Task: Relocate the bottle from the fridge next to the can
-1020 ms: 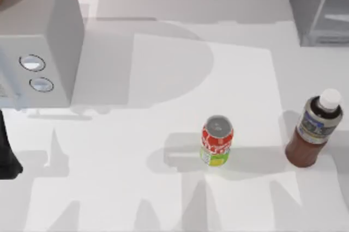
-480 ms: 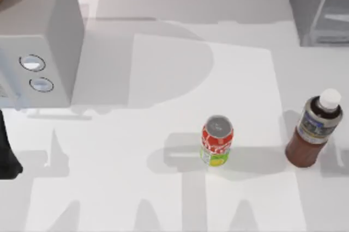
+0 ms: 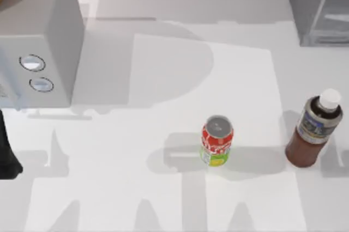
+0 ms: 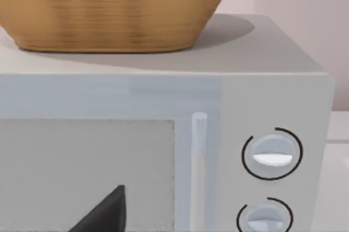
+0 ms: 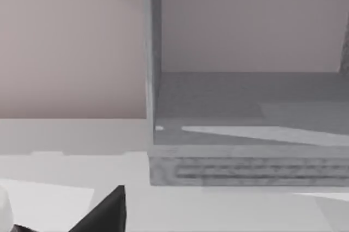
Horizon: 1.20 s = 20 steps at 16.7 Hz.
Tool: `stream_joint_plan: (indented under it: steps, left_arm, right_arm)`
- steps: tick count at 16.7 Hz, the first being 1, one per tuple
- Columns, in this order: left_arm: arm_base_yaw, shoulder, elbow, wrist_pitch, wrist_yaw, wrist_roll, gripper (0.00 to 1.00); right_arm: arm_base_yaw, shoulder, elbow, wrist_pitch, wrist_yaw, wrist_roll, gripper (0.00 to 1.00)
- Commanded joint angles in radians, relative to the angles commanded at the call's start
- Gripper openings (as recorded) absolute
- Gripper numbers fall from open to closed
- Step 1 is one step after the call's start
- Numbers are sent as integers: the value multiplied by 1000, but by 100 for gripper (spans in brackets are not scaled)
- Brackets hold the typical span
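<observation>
Top view: bottle upright on table, right side, already outside fridge at far right. Can to its left, gap between, not touching. Judgement: rigid body, liquid-filled so moderate weight, smooth label may slip, top-heavy if grabbed at cap; grip mid-body across label. Knob box far left, basket on top. Left arm parked at left edge. Gripper openings: cannot tell, nothing held visibly.
</observation>
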Motion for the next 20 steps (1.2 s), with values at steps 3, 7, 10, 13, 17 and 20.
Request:
stream_joint_plan:
  steps: [3,7,10,13,17,20]
  left_arm:
    - [0,0,0,0,0,0,100]
    - [0,0,0,0,0,0,100]
    - [0,0,0,0,0,0,100]
    - [0,0,0,0,0,0,100]
    - [0,0,0,0,0,0,100]
    - [0,0,0,0,0,0,100]
  right_arm:
    - [-3,-88,73,-128,2,-2,100]
    - [-4,-255,210,-436,1,-3,100]
    - [-4,-396,325,-720,0,-3,100]
    - [-4,-535,438,-1000,-2,-5,100]
    - [-4,-690,565,-1293,-3,-8,100]
    - [-5,-761,625,-1410,-4,-10,100]
